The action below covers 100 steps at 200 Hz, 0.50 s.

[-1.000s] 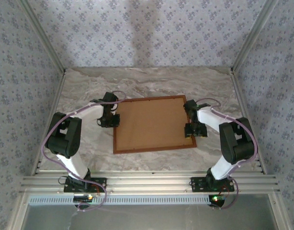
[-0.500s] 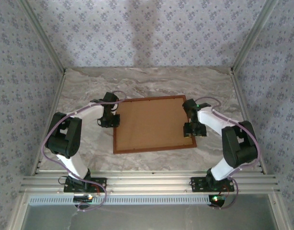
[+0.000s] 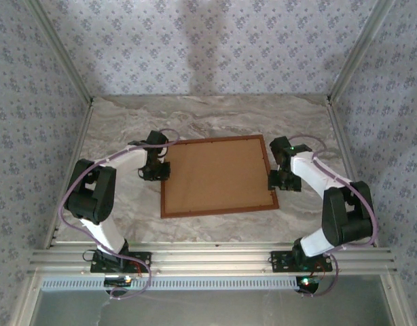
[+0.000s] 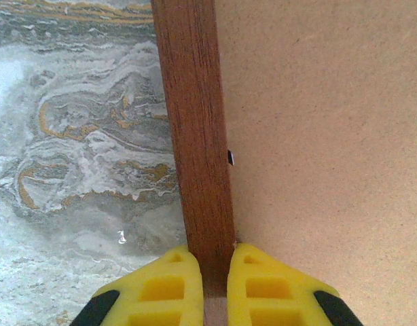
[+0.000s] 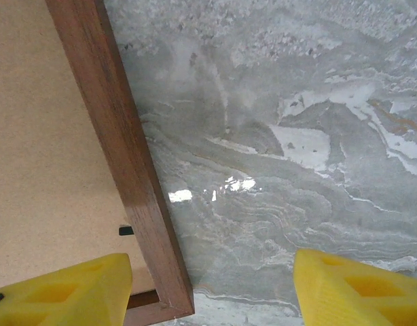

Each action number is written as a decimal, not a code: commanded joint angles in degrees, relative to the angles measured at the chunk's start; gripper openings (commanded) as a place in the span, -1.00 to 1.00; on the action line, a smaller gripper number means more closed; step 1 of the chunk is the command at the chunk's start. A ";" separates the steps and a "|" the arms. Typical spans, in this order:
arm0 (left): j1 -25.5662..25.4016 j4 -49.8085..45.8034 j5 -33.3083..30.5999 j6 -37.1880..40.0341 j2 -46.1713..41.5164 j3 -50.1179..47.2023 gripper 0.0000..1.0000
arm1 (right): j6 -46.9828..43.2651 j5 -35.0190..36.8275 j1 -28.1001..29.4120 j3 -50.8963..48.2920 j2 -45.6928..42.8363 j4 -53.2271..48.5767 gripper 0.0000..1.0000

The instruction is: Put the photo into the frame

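The frame [image 3: 215, 210] lies flat on the marble table with a plain brown backing board [image 3: 215, 173] filling it. The photo is hidden. My left gripper [image 3: 157, 174] is shut on the frame's left moulding [image 4: 195, 136], one yellow finger [image 4: 164, 288] on each side of the wood, gripper [image 4: 214, 252]. My right gripper [image 3: 282, 182] stands open at the frame's right side near its front corner. In the right wrist view, the gripper [image 5: 212, 272] has one finger over the backing board [image 5: 45, 149] and the other over bare marble, with the moulding [image 5: 127, 163] between them.
Grey-veined marble table [image 3: 215, 119] stretches beyond the frame on every side. Patterned walls and metal posts close off the back and both sides. A small black retaining tab [image 4: 230, 157] sits at the board's edge beside the left moulding.
The right arm has risen a little and shifted slightly to the right, keeping its open gripper over the frame's right edge. The left gripper and the frame have not moved.
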 commanded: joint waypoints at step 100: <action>-1.11 -1.84 -1.13 2.28 3.02 -0.46 -1.00 | 1.81 -0.42 4.01 -1.75 9.05 1.61 0.33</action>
